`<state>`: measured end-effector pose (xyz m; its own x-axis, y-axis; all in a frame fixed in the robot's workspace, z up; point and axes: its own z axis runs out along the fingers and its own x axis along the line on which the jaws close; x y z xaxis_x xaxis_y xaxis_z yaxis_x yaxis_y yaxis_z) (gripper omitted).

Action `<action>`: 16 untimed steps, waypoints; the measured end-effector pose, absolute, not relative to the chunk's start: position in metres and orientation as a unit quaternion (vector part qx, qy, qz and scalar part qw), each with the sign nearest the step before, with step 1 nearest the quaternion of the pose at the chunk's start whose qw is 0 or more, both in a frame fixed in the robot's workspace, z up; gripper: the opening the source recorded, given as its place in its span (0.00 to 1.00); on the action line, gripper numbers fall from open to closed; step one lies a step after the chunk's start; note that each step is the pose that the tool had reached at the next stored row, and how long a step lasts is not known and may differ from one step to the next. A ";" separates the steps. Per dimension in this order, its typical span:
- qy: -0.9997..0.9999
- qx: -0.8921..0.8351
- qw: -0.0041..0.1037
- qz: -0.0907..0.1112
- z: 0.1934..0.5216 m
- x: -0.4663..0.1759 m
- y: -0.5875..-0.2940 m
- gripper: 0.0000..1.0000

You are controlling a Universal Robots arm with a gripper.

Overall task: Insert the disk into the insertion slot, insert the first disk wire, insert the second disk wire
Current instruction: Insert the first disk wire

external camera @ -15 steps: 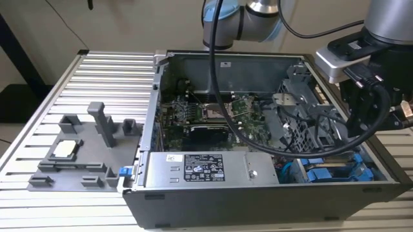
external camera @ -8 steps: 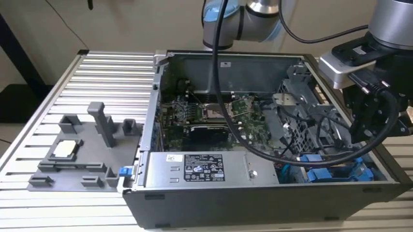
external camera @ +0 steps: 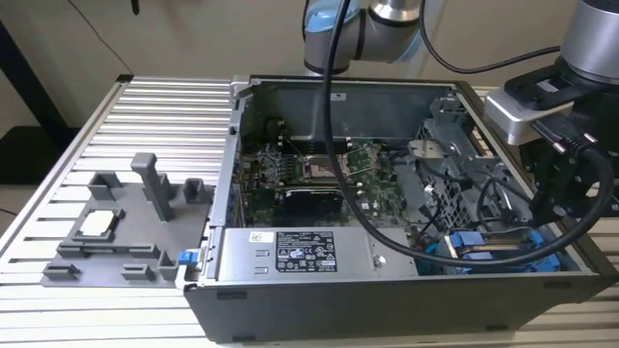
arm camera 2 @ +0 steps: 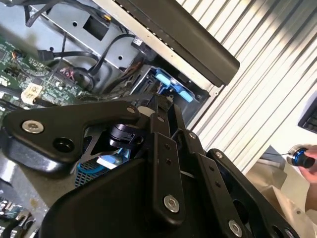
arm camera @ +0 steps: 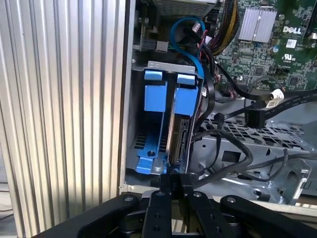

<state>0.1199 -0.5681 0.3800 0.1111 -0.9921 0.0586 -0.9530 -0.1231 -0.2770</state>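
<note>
The disk (arm camera: 177, 144) stands edge-on inside the insertion slot (arm camera: 163, 64), its silver side and connector edge showing below a blue carrier tab (arm camera: 186, 97). A second blue carrier (arm camera: 154, 94) fills the place beside it. My gripper (arm camera: 174, 179) sits right at the disk's outer end, and its fingers look shut together in both wrist views (arm camera 2: 159, 104). A black cable with a flat black plug (arm camera: 253, 117) lies loose over the perforated cage close by. A blue cable (arm camera: 188, 29) loops behind the bay. In the exterior view the blue carriers (external camera: 483, 246) sit at the case's near right corner.
The open computer case (external camera: 387, 304) lies on a slatted aluminium table (external camera: 164, 109). The labelled power-supply box (external camera: 304, 254) and the motherboard (external camera: 309, 174) lie to the exterior view's left of the bay. A grey fixture (external camera: 126, 232) with small parts stands further left. Black cables crowd the bay.
</note>
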 end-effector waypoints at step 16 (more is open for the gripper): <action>0.679 -0.719 0.130 -0.071 0.377 0.120 -0.569 0.19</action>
